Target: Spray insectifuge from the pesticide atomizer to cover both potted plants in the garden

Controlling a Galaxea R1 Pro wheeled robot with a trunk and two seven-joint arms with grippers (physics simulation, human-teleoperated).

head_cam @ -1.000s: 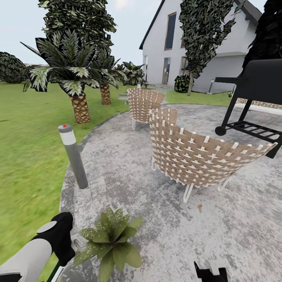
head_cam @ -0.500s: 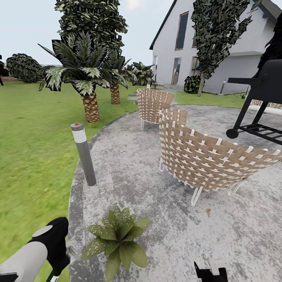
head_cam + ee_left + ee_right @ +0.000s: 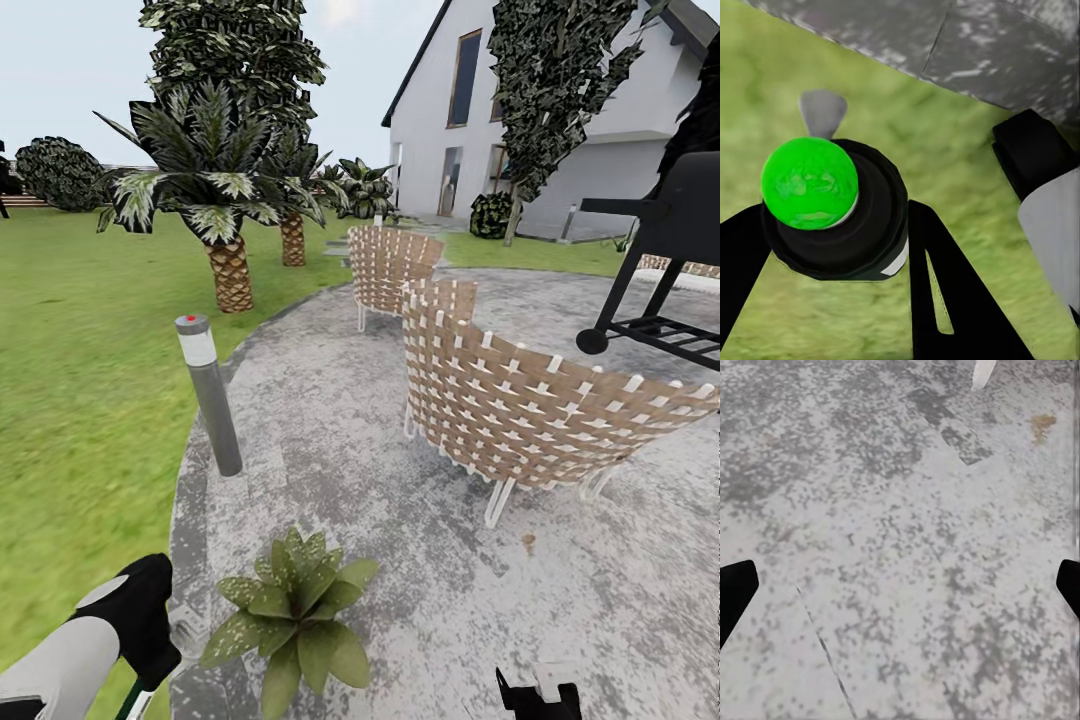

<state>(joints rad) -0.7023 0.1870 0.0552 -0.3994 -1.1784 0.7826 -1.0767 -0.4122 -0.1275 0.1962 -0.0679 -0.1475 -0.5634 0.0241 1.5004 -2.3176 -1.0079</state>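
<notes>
Left gripper [image 3: 832, 247] clamped around the dark bottle [image 3: 844, 217], looking down its length at the bright green end, grass beneath. In the head view, potted plant [image 3: 290, 620] low on the near edge of the paving [image 3: 400, 520], just right of the left arm [image 3: 90, 650], nearer that arm. Right gripper [image 3: 900, 585] spread wide, empty, over bare paving. No second potted plant in view.

I see a potted plant [image 3: 290, 620] with speckled green leaves at six o'clock on mottled grey paving [image 3: 400, 560]. At nine o'clock, a grey lamp post [image 3: 210, 395] with a white band and red dot. At two o'clock, brown-and-white woven chairs [image 3: 520, 400]. Lawn [image 3: 80, 380] green, barbecue [image 3: 670, 260] black.
</notes>
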